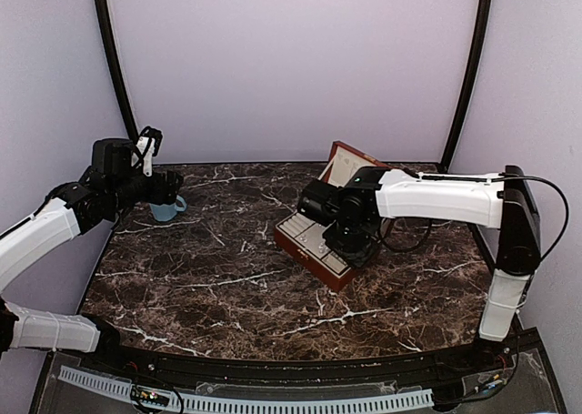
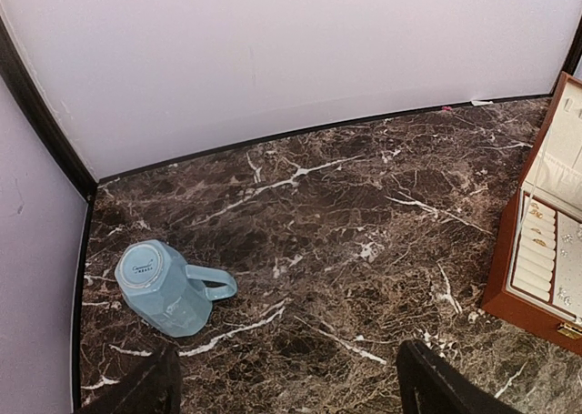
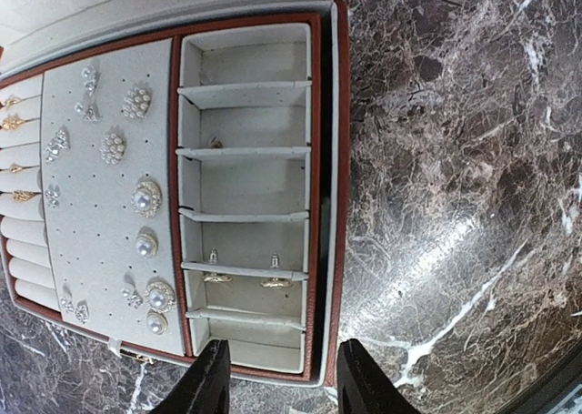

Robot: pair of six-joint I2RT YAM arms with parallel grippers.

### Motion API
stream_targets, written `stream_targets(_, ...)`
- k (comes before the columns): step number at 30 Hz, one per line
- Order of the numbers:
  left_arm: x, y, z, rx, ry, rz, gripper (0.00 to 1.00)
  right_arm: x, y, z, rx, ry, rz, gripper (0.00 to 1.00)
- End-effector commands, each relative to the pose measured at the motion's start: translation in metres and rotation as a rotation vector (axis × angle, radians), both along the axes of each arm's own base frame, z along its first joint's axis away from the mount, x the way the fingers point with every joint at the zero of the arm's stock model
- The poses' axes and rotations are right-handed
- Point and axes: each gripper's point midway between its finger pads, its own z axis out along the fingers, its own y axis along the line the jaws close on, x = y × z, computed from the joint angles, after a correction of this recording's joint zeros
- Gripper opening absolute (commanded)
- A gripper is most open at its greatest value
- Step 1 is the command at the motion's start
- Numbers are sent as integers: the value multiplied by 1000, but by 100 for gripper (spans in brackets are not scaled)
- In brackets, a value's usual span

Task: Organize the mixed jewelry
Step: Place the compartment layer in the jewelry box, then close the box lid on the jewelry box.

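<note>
The jewelry sits in the open red-brown box [image 3: 338, 159]. Pearl studs [image 3: 145, 197] are pinned on the flat pad, two gold earrings [image 3: 244, 277] hang on a divider, and gold rings [image 3: 18, 123] sit in the rolls at the left. My right gripper [image 3: 282, 378] is open and empty, hovering over the box's end compartment; it also shows in the top view [image 1: 350, 241]. My left gripper [image 2: 291, 378] is open and empty above the bare table. A blue cup [image 2: 168, 287] lies just ahead and left of it, base toward the camera.
The box [image 1: 314, 246] stands right of centre with its lid [image 1: 350, 164] raised at the back. The cup [image 1: 168, 211] is at the far left, near the back wall. A dark marble tabletop [image 1: 227, 277] spreads between them. Pale walls close in the back and sides.
</note>
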Motion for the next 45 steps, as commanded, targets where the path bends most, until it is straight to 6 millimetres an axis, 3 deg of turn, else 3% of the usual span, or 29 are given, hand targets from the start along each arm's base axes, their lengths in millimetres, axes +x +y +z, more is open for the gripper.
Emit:
stream_targets(1, -1, 0, 5, -7, -24, -9, 84, 3, -22, 26, -50, -80, 6, 40)
stream_targets(5, 0, -4, -1, -5, -5, -29, 85, 11, -35, 53, -90, -181, 83, 40)
stream_targets(9, 3, -5, -3, -2, 6, -31, 85, 21, -38, 82, -142, -295, 266, 46)
stream_targets(13, 5, -5, -6, 27, 7, -44, 85, 34, -34, 121, -213, -439, 494, 67)
stream_targets(15, 4, -10, -3, 5, 2, -78, 87, 37, -40, 145, -268, -509, 578, 81)
stream_targets(19, 0, -26, 13, -92, -42, -188, 90, 47, -55, 191, -348, -646, 716, 98)
stream_targets(21, 5, -23, 20, -150, -60, -191, 92, 60, -69, 205, -361, -688, 747, 99)
stream_targets(26, 26, 0, 10, -293, 14, -166, 93, 91, -106, 231, -374, -769, 734, 98)
stream_targets(29, 37, 15, -1, -351, 80, -137, 91, 112, -119, 235, -270, -844, 749, 98)
stream_targets(31, 42, 19, 0, -386, 97, -127, 89, 122, -126, 227, -188, -869, 760, 99)
stream_targets(34, 45, 20, 18, -398, 70, -125, 89, 132, -130, 209, -70, -893, 799, 99)
stream_targets(39, 42, 33, 37, -316, -9, -88, 89, 131, -127, 187, 88, -928, 890, 99)
stream_targets(45, 37, 52, 13, -206, -5, -5, 89, 119, -112, 174, 188, -968, 966, 99)
